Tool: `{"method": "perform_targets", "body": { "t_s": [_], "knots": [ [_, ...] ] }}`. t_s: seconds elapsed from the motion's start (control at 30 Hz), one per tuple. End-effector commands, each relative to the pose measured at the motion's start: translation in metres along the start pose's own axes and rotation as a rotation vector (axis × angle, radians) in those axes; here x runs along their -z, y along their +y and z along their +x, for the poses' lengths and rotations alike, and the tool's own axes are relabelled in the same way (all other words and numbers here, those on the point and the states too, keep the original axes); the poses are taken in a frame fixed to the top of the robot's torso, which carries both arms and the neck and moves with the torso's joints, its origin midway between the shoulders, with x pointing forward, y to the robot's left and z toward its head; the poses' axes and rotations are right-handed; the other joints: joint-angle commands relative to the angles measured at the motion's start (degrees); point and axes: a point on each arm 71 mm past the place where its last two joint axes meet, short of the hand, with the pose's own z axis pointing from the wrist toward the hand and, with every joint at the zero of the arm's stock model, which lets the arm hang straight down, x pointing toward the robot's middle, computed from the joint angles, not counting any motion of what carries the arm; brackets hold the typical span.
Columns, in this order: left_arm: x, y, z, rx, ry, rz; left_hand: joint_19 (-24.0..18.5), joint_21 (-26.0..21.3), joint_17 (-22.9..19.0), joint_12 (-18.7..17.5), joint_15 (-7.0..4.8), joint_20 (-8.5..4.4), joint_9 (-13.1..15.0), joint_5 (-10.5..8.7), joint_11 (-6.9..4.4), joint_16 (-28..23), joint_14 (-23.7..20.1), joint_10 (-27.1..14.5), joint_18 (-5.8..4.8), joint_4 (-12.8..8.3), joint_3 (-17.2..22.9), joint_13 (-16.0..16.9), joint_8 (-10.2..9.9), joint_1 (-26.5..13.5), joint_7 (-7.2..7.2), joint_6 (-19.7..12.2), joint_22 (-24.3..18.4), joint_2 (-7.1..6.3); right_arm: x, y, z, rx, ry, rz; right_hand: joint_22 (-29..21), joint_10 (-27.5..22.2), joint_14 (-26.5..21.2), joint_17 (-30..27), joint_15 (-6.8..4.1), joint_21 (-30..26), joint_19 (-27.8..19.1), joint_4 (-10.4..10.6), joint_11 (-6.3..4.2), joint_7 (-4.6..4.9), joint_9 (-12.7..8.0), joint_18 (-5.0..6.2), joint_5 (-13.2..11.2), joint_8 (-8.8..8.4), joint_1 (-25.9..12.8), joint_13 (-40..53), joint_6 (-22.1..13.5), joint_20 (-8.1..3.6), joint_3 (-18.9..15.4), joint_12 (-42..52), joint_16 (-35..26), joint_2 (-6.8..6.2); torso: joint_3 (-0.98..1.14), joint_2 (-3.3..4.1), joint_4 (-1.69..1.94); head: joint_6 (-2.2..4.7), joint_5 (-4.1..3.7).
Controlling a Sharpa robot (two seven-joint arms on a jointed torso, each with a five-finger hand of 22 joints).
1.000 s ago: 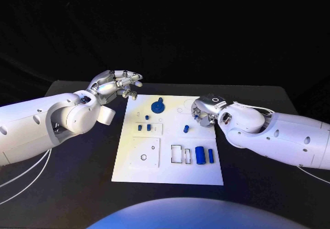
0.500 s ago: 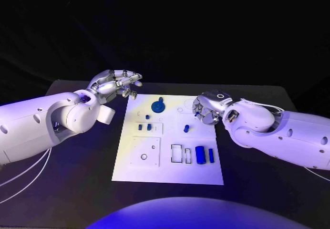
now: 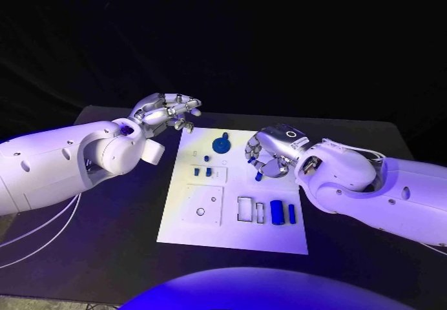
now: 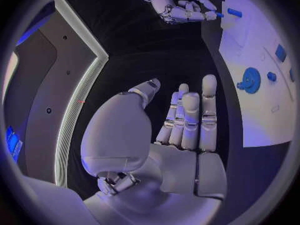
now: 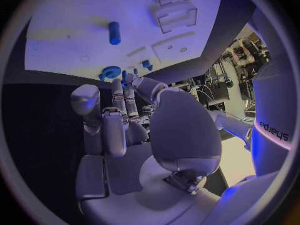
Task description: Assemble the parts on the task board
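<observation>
The white task board (image 3: 233, 232) lies in the middle of the black table. On it are a round blue gear-like part (image 3: 221, 144), two small blue pegs (image 3: 202, 172), a single blue peg (image 3: 258, 175), a blue cylinder (image 3: 276, 212) and a thin blue bar (image 3: 291, 214). My right hand (image 3: 268, 155) hovers over the board's right side, its fingers pinched together and pointing down just above the single peg, holding another small blue peg. In the right wrist view that peg (image 5: 114, 33) is held at the fingertips. My left hand (image 3: 168, 113) hangs off the board's far left corner, empty, its fingers (image 4: 187, 115) nearly straight.
The board carries a square plate with a small hole (image 3: 200, 211) and two rectangular slots (image 3: 250, 209) at its near half. Bare black table (image 3: 354, 239) surrounds the board on all sides. Both bulky white forearms flank it.
The camera has shifted a little. My right hand has moved inward over the board, closer to the single blue peg. My left hand has kept its place.
</observation>
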Motion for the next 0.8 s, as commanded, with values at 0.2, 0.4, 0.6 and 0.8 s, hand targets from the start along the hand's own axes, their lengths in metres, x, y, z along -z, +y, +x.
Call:
{"method": "perform_targets", "body": {
  "t_s": [0.2,0.4,0.6,0.8],
  "knots": [
    [-0.007,0.001,0.007,-0.011,0.034,0.005,0.2,-0.1,0.0,0.3,0.11,0.27,0.1,0.36,-0.05,0.0,-0.2,-0.5,1.01,0.1,-0.3,0.1,0.4,0.6,-0.05,-0.5,-0.1,0.22,-0.012,0.031,0.019,-0.050,0.027,-0.085,0.1,1.2,4.0,2.6,-0.52,0.1,0.1,0.4,-1.16,0.11,0.1,-0.54,0.4,0.01,-0.2,0.2,-0.1,-0.23,0.0,-0.1,0.2,0.27,-0.12,-0.18,0.16,-0.31,2.68],
    [-0.011,0.002,0.011,-0.013,0.042,0.006,0.2,-0.1,0.1,0.3,0.12,0.28,0.1,0.36,-0.04,0.1,-0.2,-0.5,1.01,0.1,-0.4,0.1,0.4,0.6,-0.03,-0.5,-0.1,0.23,-0.016,0.047,0.043,-0.099,0.069,-0.111,0.2,1.1,3.9,2.3,-0.54,0.2,0.1,0.5,-1.13,0.14,0.2,-0.55,1.0,-0.07,-0.3,0.3,-0.3,-0.18,0.1,-0.2,0.2,0.31,-0.20,-0.12,0.21,-0.31,4.40],
    [-0.014,0.002,0.014,-0.013,0.042,0.006,0.1,-0.1,0.2,0.5,0.15,0.32,0.1,0.39,-0.03,0.1,-0.2,-0.6,1.02,0.2,-0.4,0.2,0.6,0.7,-0.03,-0.6,-0.1,0.43,-0.019,0.050,0.057,-0.114,0.102,-0.108,0.2,1.1,3.9,2.4,-0.53,0.2,0.1,0.5,-1.12,0.16,0.3,-0.55,1.1,-0.09,-0.4,0.3,-0.3,-0.16,0.1,-0.2,0.2,0.29,-0.20,-0.16,0.18,-0.31,5.67],
    [-0.016,0.002,0.017,-0.013,0.047,0.004,0.1,-0.1,0.3,0.5,0.15,0.33,0.2,0.39,-0.02,0.2,-0.1,-0.6,1.02,0.2,-0.4,0.2,0.7,0.7,-0.03,-0.7,-0.1,0.46,-0.019,0.054,0.064,-0.124,0.119,-0.112,0.2,1.1,3.9,2.4,-0.52,0.2,0.1,0.5,-1.11,0.17,0.3,-0.56,1.1,-0.10,-0.4,0.3,-0.3,-0.15,0.1,-0.2,0.2,0.29,-0.20,-0.13,0.12,-0.31,6.26]
  ]
}}
